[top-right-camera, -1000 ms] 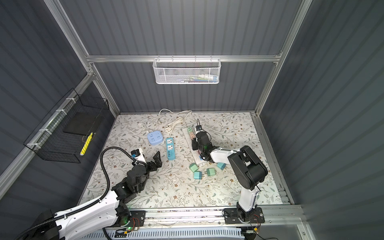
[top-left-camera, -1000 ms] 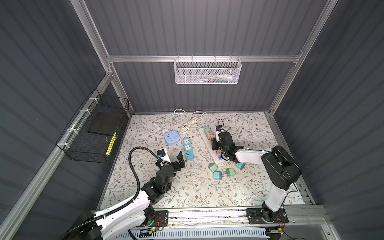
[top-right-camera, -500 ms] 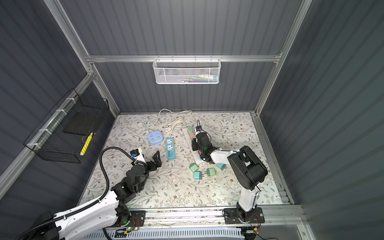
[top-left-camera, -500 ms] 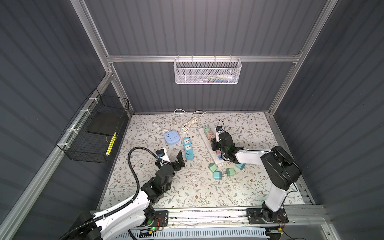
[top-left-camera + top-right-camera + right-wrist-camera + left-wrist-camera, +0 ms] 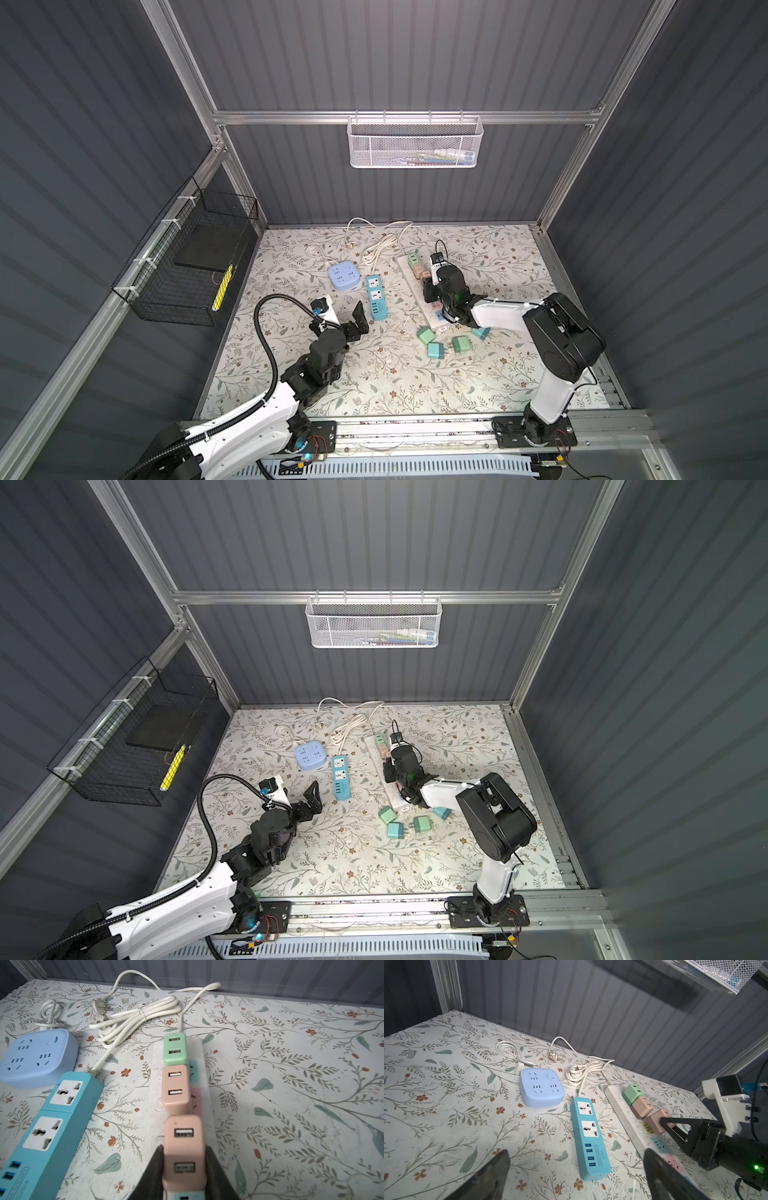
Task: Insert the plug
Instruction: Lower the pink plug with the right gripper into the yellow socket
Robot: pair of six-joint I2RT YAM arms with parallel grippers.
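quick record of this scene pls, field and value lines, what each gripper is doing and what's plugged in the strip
right gripper: shut on pink plug, over white power strip
pink plug state: tilted, prongs visible, not seated flush
seated in strip: green plug, second pink plug
left gripper: open, empty, beside teal power strip
loose plugs: four, on the table by the white strip's near end
other: blue socket block
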